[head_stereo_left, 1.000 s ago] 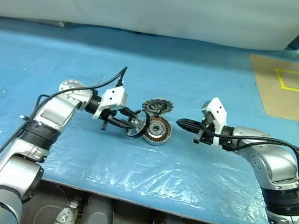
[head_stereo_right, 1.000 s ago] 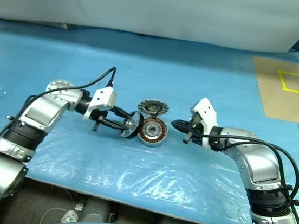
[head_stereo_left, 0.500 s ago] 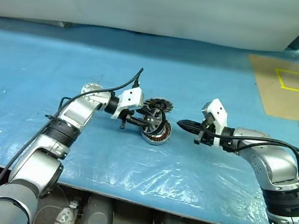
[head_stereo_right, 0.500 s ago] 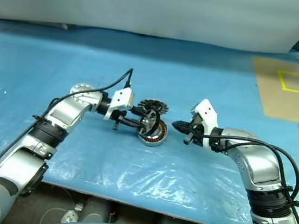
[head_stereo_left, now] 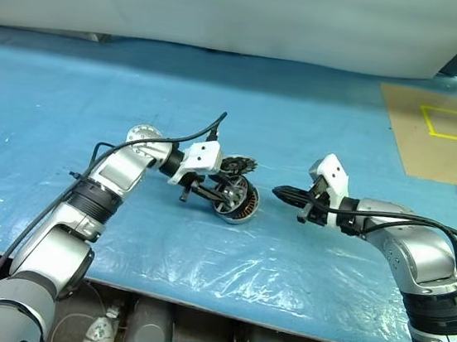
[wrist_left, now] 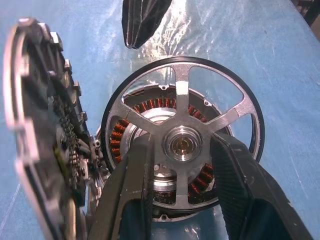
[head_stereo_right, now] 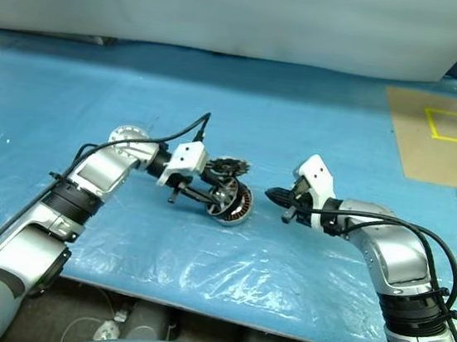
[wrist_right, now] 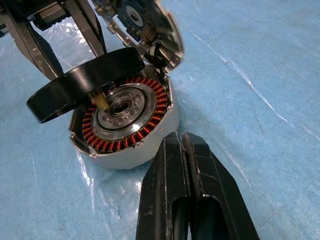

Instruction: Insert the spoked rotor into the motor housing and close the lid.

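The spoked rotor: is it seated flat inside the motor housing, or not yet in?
Not yet in. The spoked rotor sits tilted over the motor housing, its copper windings exposed, held by the left claw.

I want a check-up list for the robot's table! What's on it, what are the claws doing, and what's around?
Surface: blue plastic sheet, wrinkled.
Job's things: rotor held tilted over the housing, not seated; lid propped on edge beside the housing.
Clutter: nothing seen.
Grippers: left gripper shut on the rotor; right gripper shut, empty, near the housing.
Cables: black ones along both arms.
Surroundings: brown board with yellow tape; pale backdrop.
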Robot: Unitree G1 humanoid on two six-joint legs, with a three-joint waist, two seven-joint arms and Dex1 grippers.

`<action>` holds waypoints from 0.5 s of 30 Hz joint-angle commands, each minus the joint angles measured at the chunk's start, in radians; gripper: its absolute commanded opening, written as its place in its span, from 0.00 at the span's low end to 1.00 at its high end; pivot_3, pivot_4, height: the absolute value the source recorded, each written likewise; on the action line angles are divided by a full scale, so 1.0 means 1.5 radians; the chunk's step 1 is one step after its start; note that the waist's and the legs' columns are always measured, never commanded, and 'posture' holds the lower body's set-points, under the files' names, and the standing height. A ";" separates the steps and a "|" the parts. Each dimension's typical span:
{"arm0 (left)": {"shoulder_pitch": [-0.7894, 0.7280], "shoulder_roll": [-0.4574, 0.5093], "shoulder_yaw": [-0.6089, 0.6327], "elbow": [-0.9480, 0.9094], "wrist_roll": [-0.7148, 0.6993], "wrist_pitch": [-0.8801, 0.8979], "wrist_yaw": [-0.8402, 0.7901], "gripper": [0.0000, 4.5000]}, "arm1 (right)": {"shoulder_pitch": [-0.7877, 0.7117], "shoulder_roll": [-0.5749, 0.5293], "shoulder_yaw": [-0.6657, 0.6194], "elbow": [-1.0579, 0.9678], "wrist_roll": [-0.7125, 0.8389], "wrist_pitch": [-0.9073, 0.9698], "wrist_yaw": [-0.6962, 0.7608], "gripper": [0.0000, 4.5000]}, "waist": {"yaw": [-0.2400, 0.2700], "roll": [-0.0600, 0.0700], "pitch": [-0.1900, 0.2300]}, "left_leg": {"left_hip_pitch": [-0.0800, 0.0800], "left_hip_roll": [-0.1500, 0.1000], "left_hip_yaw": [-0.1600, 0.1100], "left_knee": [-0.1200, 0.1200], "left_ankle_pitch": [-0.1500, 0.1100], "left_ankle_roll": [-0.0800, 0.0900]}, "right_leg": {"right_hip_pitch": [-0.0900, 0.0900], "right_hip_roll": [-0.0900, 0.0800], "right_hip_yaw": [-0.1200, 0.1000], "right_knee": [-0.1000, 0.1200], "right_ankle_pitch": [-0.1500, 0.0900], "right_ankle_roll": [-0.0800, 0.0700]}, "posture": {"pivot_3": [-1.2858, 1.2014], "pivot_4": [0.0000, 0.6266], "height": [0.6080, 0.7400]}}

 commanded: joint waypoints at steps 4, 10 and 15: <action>-0.017 -0.014 -0.022 0.060 0.046 -0.047 0.033 0.49 | -0.007 -0.004 -0.008 -0.022 -0.001 -0.006 -0.004 0.00 | 0.001 0.000 0.000 | 0.001 0.000 0.000 0.001 0.000 0.000 | 0.002 0.000 0.000 0.000 -0.001 -0.002 | 0.52 0.24 1.00; -0.024 -0.026 -0.017 0.081 0.057 -0.087 0.053 0.78 | -0.004 -0.003 -0.008 -0.026 0.001 -0.003 -0.008 0.00 | 0.001 0.000 0.000 | 0.001 0.000 -0.001 0.002 0.000 0.000 | 0.002 0.000 0.000 0.000 -0.001 -0.002 | 0.52 0.24 1.00; -0.016 -0.032 0.029 0.038 -0.002 -0.073 0.051 0.78 | -0.004 0.000 -0.019 -0.035 0.021 0.006 -0.003 0.00 | 0.001 0.000 0.000 | 0.001 0.000 0.000 0.001 0.000 0.000 | 0.002 0.000 0.000 0.000 0.000 0.000 | 0.52 0.24 1.00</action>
